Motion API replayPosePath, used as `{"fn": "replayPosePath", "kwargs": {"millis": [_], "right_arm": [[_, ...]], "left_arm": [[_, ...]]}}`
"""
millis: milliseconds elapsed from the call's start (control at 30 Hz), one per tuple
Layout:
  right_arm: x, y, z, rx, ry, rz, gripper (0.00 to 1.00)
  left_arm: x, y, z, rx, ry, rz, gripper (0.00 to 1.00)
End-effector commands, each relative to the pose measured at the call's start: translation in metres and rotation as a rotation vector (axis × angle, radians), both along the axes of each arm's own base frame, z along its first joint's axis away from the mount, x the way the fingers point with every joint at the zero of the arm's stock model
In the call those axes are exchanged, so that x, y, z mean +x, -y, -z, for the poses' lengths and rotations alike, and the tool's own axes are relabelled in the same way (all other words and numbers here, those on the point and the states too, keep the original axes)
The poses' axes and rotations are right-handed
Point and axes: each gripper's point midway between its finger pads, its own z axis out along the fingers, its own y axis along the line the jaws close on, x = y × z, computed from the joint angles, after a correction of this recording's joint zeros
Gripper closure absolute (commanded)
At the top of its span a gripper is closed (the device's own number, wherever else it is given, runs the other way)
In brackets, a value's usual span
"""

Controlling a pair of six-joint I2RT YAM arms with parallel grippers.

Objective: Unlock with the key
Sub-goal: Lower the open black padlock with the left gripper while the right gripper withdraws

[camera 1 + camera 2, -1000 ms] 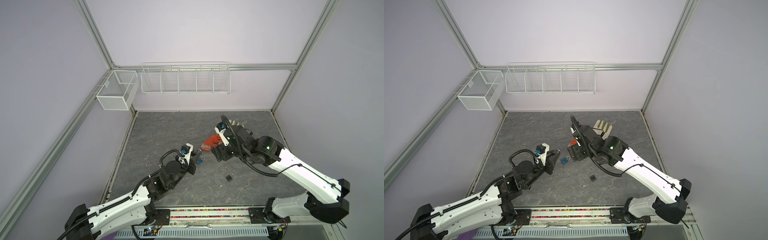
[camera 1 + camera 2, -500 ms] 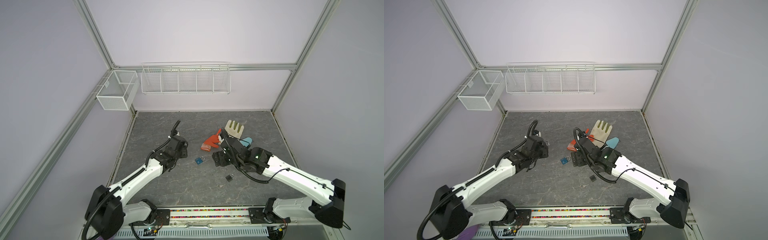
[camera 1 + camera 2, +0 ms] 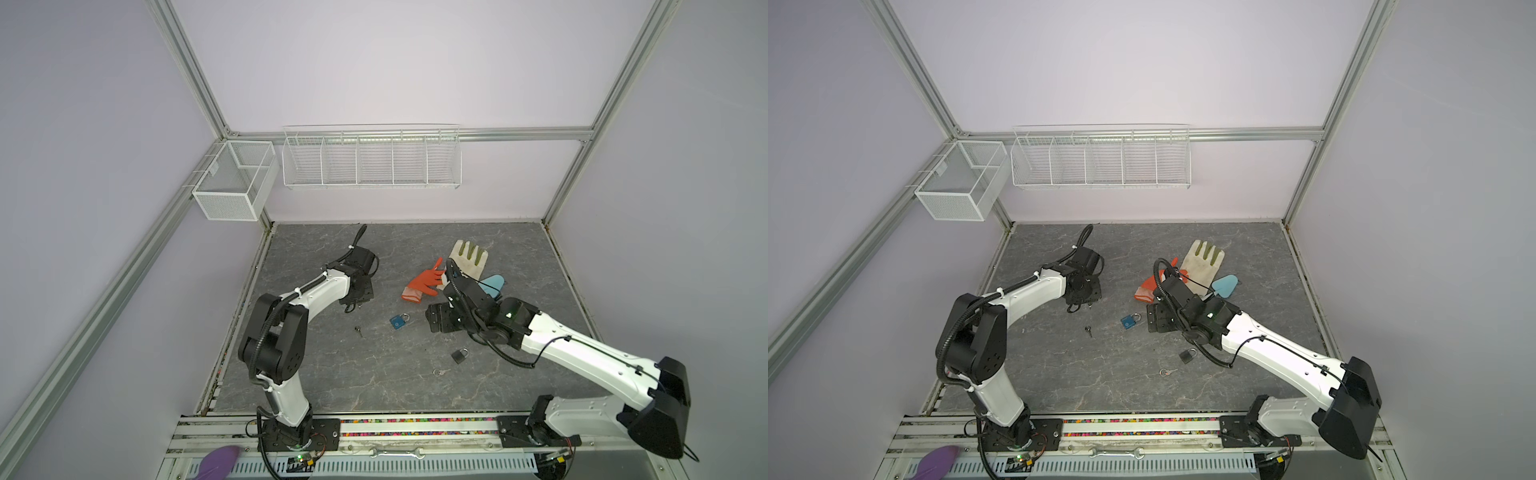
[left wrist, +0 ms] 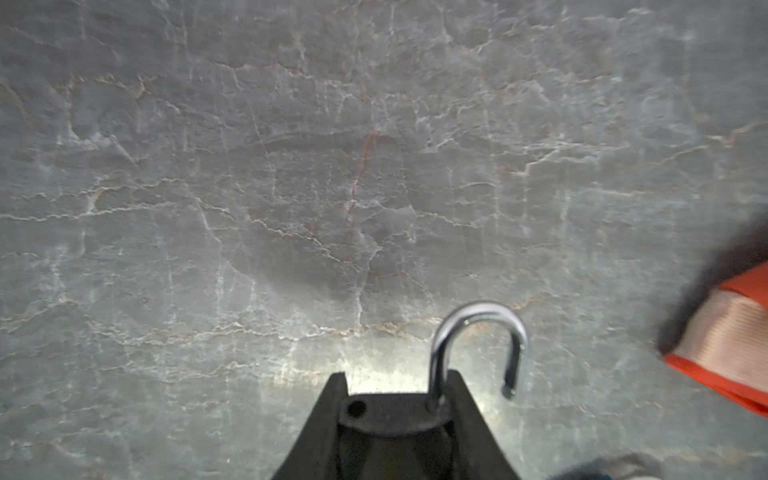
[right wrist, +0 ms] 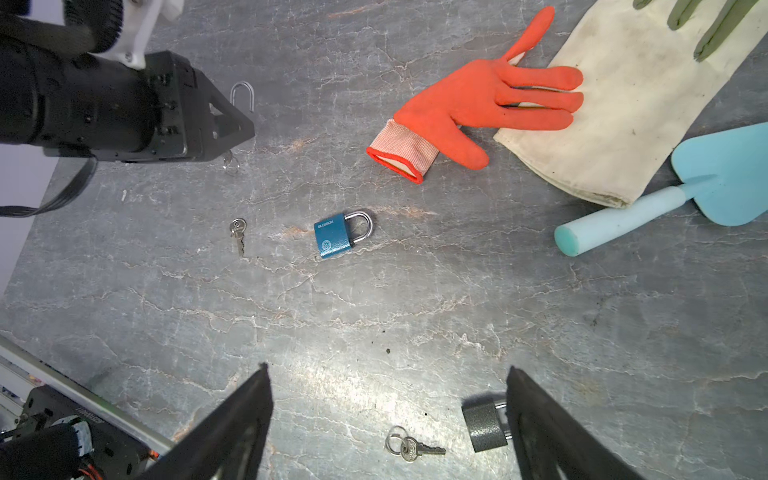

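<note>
the left end effector (image 4: 397, 384) is pinched narrow around a dark padlock (image 4: 390, 417), down close to the grey surface (image 4: 291, 187) on the left side. its shackle (image 4: 440, 345) stands swung open, one leg free. the right end effector (image 5: 386, 370) hangs with jaws spread wide, gripping nothing. between the arms a blue padlock (image 5: 334, 236) lies flat and closed, a loose key (image 5: 237, 235) near it, and a grey padlock (image 5: 484, 424) lies near the right end effector.

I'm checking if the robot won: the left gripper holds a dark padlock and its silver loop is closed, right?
No. The left gripper does hold the dark padlock, but its silver loop is open: one end hangs free, as the left wrist view shows.
</note>
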Motion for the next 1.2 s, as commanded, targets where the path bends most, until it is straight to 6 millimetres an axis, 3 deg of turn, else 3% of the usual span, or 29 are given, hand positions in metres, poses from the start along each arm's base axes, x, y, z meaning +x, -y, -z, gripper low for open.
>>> {"fn": "replayPosePath", "kwargs": {"millis": [0, 767, 1167], "right_arm": [[0.001, 0.001, -0.001, 0.035, -0.005, 0.017, 0.11], [0.005, 0.0, 0.012, 0.026, -0.044, 0.016, 0.11], [0.004, 0.0, 0.014, 0.018, -0.056, 0.012, 0.11]], "left_arm": [[0.003, -0.003, 0.004, -0.014, -0.037, -0.032, 1.0], [0.017, -0.015, 0.033, -0.005, -0.119, -0.102, 0.99], [0.013, -0.017, 0.033, -0.002, -0.134, -0.116, 0.56]]}}
